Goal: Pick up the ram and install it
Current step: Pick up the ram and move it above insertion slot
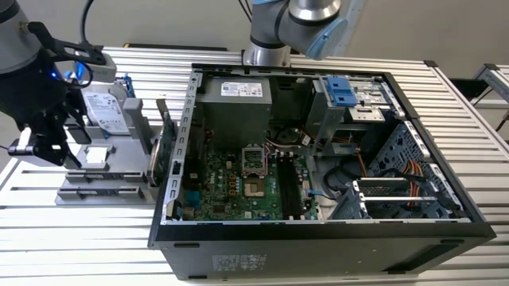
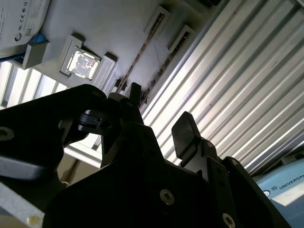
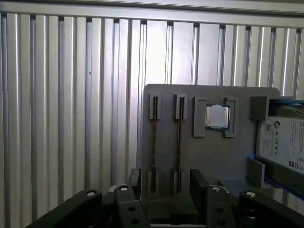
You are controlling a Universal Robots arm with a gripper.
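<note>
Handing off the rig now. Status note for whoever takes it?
Gripper: fingers open, empty, over the holder.
Ram: on edge in a holder slot, not gripped; a second stick stands beside it.
Done: nothing yet.
Left: pick up the ram and install it in the case.

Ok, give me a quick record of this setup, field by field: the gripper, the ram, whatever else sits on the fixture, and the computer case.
gripper: open, empty, hovering over the slotted end of the grey fixture
ram: thin stick on edge in a fixture slot, untouched; second stick in the next slot
fixture location: on the slatted table, at the exterior view's left of the computer case
other parts on fixture: processor chip, hard drive
case state: side open, motherboard exposed
</note>
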